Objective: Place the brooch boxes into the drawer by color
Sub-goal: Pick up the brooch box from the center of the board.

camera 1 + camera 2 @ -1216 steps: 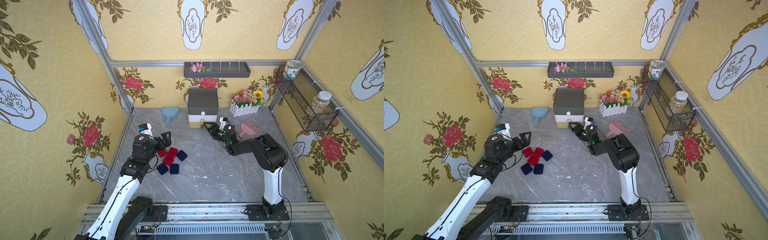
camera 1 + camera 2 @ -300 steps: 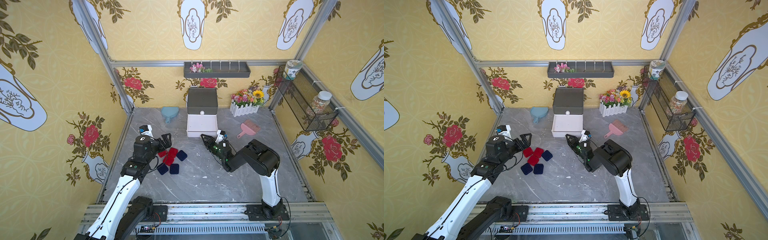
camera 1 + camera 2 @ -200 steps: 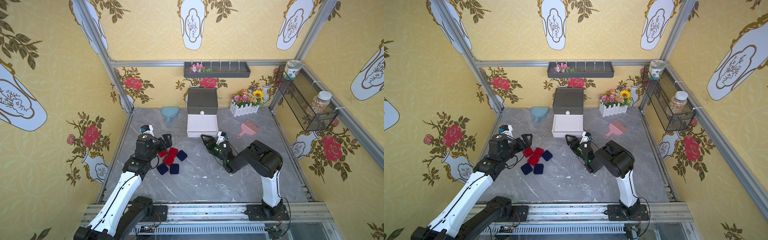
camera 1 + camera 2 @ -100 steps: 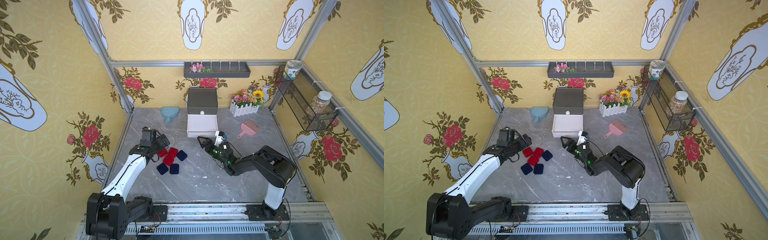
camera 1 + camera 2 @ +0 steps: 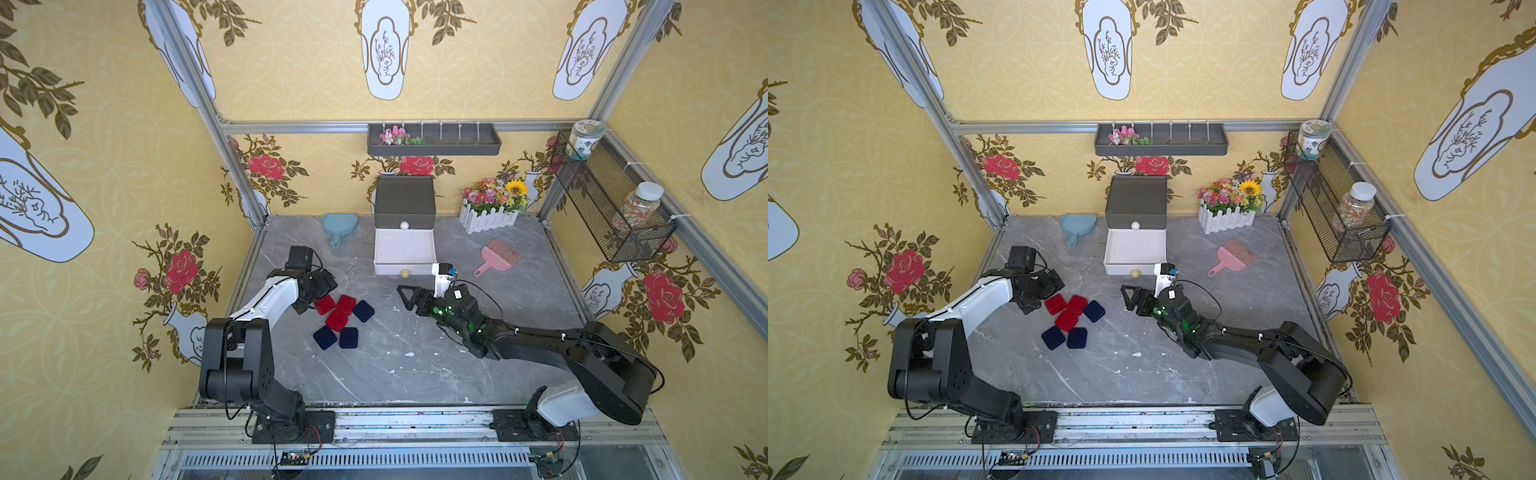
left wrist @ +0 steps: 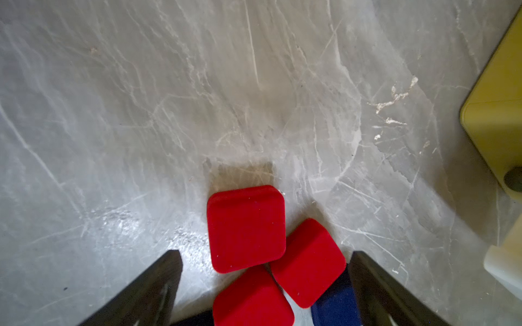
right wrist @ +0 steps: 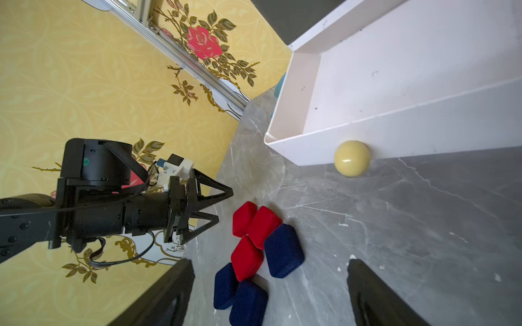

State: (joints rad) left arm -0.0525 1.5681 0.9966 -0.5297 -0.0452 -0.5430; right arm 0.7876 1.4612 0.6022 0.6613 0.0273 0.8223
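My left gripper (image 6: 264, 255) hangs spread wide at the red boxes (image 6: 245, 228), empty. My right gripper (image 5: 410, 299) is spread too, also empty, off to their right. The boxes (image 5: 338, 318), red and navy, huddle touching on the table (image 5: 415, 365), left of and nearer than the open white drawer (image 5: 405, 249). They look light, stiff and velvet-grippy, so I'd pinch one across opposite side edges.

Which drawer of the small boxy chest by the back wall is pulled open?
The white drawer with the cream round knob, sticking out forward and empty; the dark grey drawer above it is shut.
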